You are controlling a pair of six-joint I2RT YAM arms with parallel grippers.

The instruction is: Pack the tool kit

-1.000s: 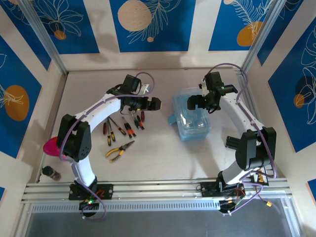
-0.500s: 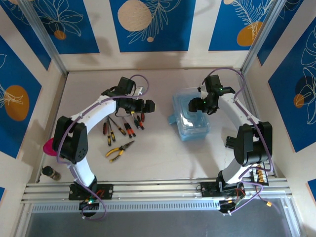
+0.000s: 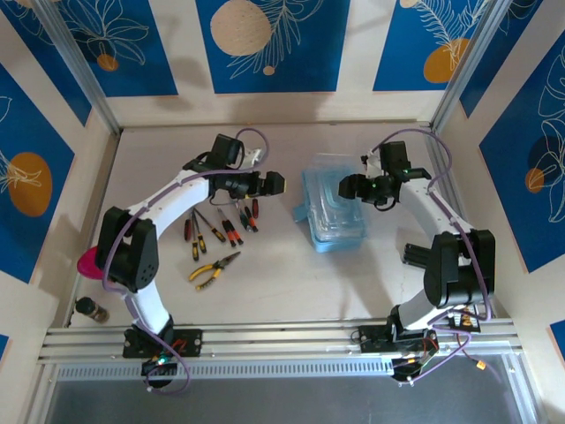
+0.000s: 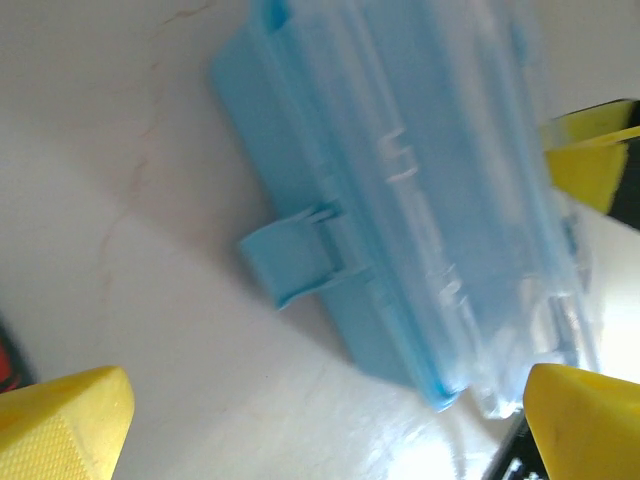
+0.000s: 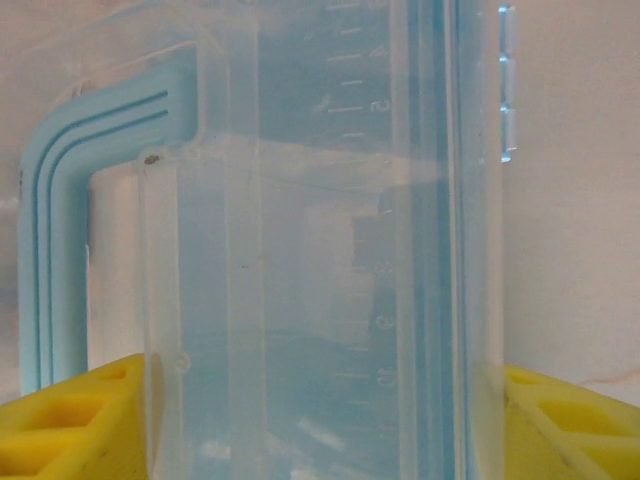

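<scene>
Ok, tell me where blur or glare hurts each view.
Top external: sharp and evenly lit, only soft shadows on the table. Left wrist: the blue case is smeared and soft, with white glare on the table beside its near corner. Right wrist: the clear lid is so close that it looks hazy, though its embossed marks are legible.

Left fingers, right fingers wide apart.

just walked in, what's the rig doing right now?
Packing a tool kit, early stage. The right gripper has its fingers clamped across the light-blue case, right of centre on the table. The left gripper is open and empty, hovering between the case and the tools, facing the case. The screwdrivers and yellow-handled pliers lie loose on the table, outside the case.
</scene>
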